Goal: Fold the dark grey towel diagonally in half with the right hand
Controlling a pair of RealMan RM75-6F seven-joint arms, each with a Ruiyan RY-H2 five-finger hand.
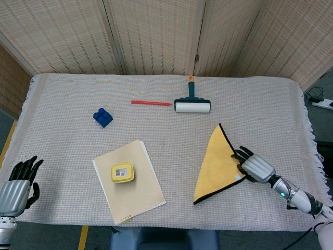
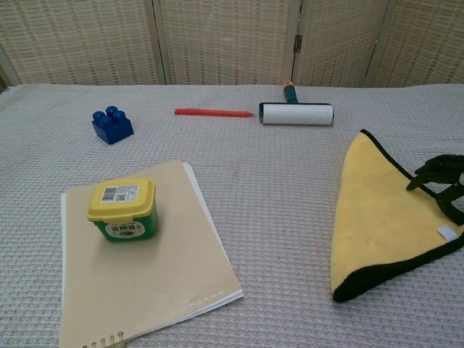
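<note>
- A towel is seen folded into a triangle, yellow side up with a dark edge, on the right part of the cloth-covered table.
- The right hand is placed at the towel's right corner, its dark fingers lying on the fabric.
- The left hand is held off the table's near left corner, fingers spread, nothing in it.
- A yellow-lidded tub is set on a notepad.
- A blue toy brick, a red pen and a lint roller are laid farther back.

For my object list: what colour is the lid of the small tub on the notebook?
Yellow; the tub lid shows best in the chest view.
</note>
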